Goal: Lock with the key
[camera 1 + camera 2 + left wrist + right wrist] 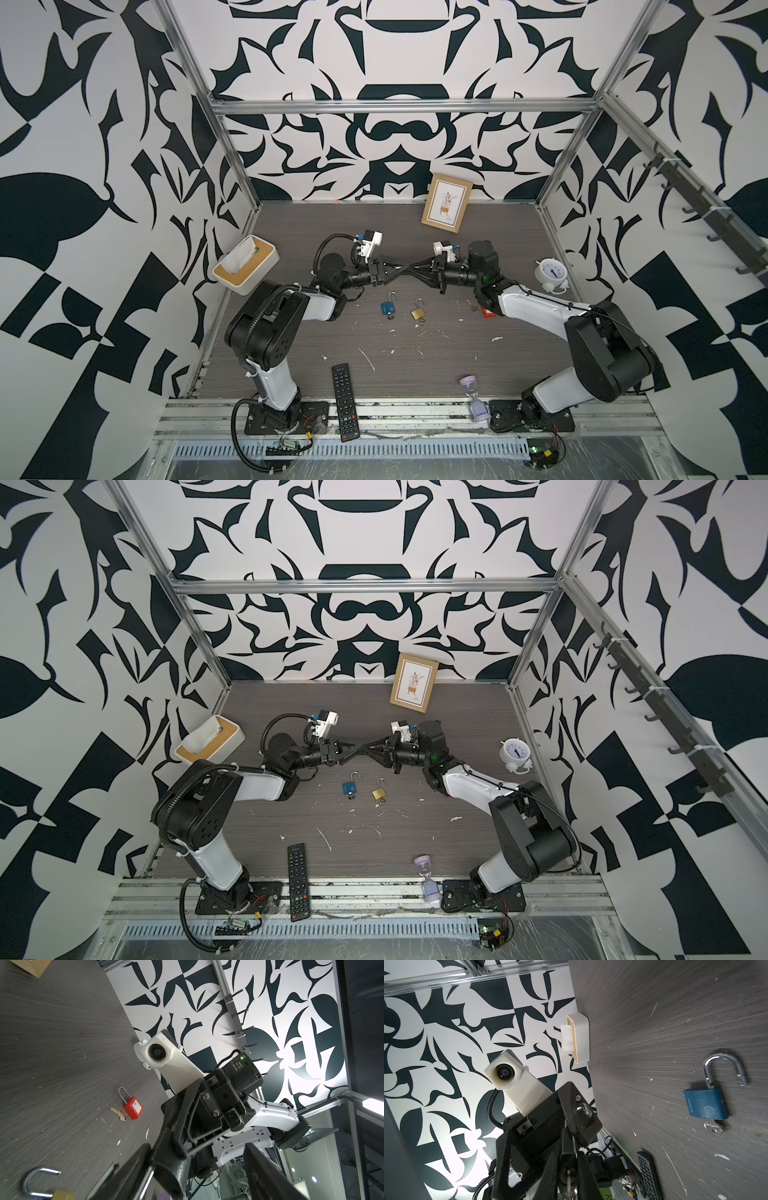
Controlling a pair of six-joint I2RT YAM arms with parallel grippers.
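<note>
Both grippers meet tip to tip above the middle of the dark table point(291, 332) in both top views. My right gripper point(412, 269) point(569, 1159) is shut on a small black padlock point(569, 1172), and a silver key point(568, 1183) sticks in its keyhole. My left gripper point(411, 268) point(196, 1147) stands open around that padlock point(170, 1169). One of its fingers point(128, 1167) lies close against the lock; the other stands well apart. The lock's silver shackle point(145, 1178) shows beside the near finger.
On the table below lie a blue padlock point(388, 306) with a key in it and a brass padlock point(417, 312), both with open shackles. A red padlock point(133, 1108) and loose key point(118, 1112) lie under the right arm. Tissue box point(245, 270), picture frame point(446, 204), clock point(550, 274), remote point(344, 401) and hourglass point(478, 399) ring the edges.
</note>
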